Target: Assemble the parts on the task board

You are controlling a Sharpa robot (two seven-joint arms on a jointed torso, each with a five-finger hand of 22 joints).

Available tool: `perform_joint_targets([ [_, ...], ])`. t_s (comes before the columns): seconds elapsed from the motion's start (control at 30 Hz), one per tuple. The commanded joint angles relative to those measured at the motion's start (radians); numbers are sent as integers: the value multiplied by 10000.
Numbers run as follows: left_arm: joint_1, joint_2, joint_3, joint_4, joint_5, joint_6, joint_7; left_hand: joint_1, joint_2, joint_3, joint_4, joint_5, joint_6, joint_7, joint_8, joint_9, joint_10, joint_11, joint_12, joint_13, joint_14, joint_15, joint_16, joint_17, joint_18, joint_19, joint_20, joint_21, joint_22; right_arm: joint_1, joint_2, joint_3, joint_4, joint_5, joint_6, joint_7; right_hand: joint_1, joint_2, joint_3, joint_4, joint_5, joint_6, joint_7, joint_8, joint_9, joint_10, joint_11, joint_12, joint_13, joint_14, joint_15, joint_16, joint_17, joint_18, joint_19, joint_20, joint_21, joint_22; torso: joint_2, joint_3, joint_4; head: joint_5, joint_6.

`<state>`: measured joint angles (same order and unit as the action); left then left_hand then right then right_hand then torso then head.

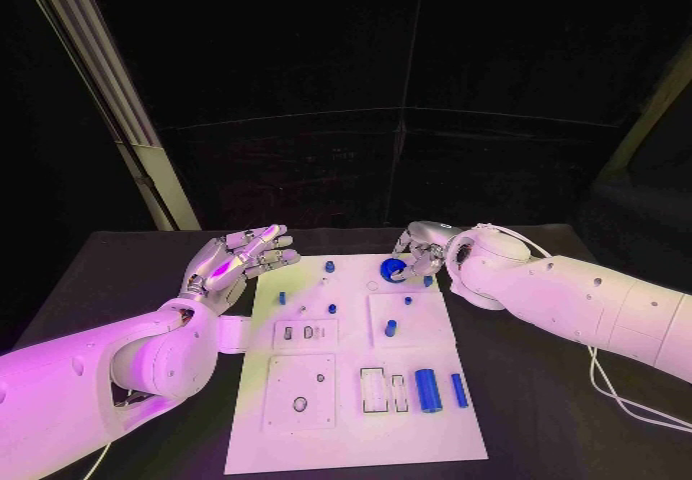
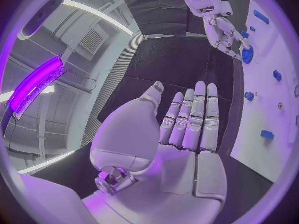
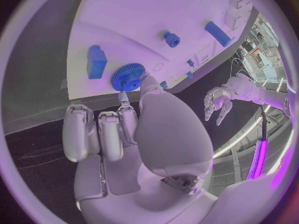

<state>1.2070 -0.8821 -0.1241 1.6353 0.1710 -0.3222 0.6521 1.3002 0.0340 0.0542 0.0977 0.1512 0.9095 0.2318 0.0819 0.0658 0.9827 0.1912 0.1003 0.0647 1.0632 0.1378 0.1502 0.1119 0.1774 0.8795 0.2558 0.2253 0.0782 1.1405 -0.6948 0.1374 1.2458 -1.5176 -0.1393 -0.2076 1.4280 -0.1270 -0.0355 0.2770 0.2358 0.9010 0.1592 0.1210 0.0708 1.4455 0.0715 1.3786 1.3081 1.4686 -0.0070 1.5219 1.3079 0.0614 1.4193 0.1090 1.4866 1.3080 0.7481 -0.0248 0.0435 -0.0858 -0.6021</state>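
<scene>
Blue gear [image 1: 392,268]: seen at the far edge of the task board [image 1: 361,420], touched by the fingertips of the right hand [image 1: 423,245]; whether it is pinched cannot be told | left hand [image 1: 238,260]: held flat with fingers spread, nothing held, just beside the board's far left corner, well apart from the gear.

**Left hand spread, right hand pinching**

Left arm [image 1: 101,370] reached in from the near left, its hand [image 1: 238,258] raised, palm sideways, fingers [image 2: 190,119] straight and apart, nothing in it. Right arm [image 1: 577,300] came in from the right, bent at the elbow; right hand [image 1: 423,245] curled downward, thumb and a finger [image 3: 127,104] pinched on the blue gear [image 1: 392,268].
</scene>
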Motion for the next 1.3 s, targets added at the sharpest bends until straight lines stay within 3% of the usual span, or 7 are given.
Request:
perform_joint_targets([
  [0.03,13,12,5,-1,-22,166,11,-18,103,-2,-43,-19,-45,162,-62,-8,-33,30,-63,-8,13,81,-41,15,68,51,14,-42,-13,14,30,6,-17,-190,378,-8,35,38,-14,-71,71,91,-8,37,-6,112,-3,55,553,784,59,35,1475,-140,66,7,45,472,-1,4,-10,-6,-13],
  [0.27,13,13,2,-8,-22,176,-5,-18,103,-2,-43,-19,-45,162,-62,-8,-33,30,-63,-8,13,81,-41,15,68,51,14,-42,-13,6,46,5,-1,-355,410,12,154,183,38,-239,93,333,-43,154,15,178,-30,198,721,797,44,76,1573,-169,155,1,111,625,-3,2,-5,-10,-29],
  [0.5,13,10,0,-14,-22,191,-25,-18,110,4,-51,-20,-50,162,-68,-8,-38,31,-69,-8,12,83,-50,15,68,51,15,-48,-18,-3,58,5,41,-778,139,10,706,737,553,-717,-421,845,-130,342,36,270,-115,342,911,814,-45,119,1683,-209,274,-70,195,825,0,6,-4,-8,-46],
  [0.67,13,3,-1,-23,-22,198,-35,-18,110,4,-51,-20,-50,162,-68,-8,-38,31,-69,-8,12,83,-50,15,68,51,15,-48,-18,-21,42,5,126,-1329,-403,146,1382,1104,1345,-1284,-916,1246,-229,422,21,332,-206,426,1032,830,-155,149,1768,-248,390,-168,268,1012,-3,4,-5,-8,-50],
  [0.93,13,0,-2,-27,-22,215,-53,-17,119,11,-57,-21,-54,163,-72,-9,-42,32,-73,-9,10,84,-56,15,67,51,16,-52,-21,-63,30,5,363,-1889,-905,394,1121,915,1739,-1453,-821,1476,-277,387,-20,395,-251,492,1131,852,-173,186,1871,-297,532,-204,351,1232,-1,6,-7,-19,-48],
  [1.1,13,-7,-3,-24,-22,228,-68,-18,124,15,-62,-22,-58,165,-76,-9,-47,34,-77,-10,9,85,-62,15,67,51,16,-56,-24,-103,0,5,617,-1864,-854,418,215,619,1706,-1038,18,1515,-310,282,-46,408,-273,476,1140,850,-176,180,1865,-316,593,-202,386,1325,-3,3,-3,-21,-58],
  [1.3,13,-12,-4,-17,-22,259,-95,-18,125,17,-64,-22,-60,165,-78,-10,-49,35,-79,-10,8,85,-64,15,67,51,17,-57,-26,-132,-21,6,1156,-1785,-1431,287,-273,401,1882,-811,820,1490,-310,138,-50,399,-285,429,1129,852,-177,178,1874,-345,684,-208,434,1459,3,8,-1,24,-43],
])
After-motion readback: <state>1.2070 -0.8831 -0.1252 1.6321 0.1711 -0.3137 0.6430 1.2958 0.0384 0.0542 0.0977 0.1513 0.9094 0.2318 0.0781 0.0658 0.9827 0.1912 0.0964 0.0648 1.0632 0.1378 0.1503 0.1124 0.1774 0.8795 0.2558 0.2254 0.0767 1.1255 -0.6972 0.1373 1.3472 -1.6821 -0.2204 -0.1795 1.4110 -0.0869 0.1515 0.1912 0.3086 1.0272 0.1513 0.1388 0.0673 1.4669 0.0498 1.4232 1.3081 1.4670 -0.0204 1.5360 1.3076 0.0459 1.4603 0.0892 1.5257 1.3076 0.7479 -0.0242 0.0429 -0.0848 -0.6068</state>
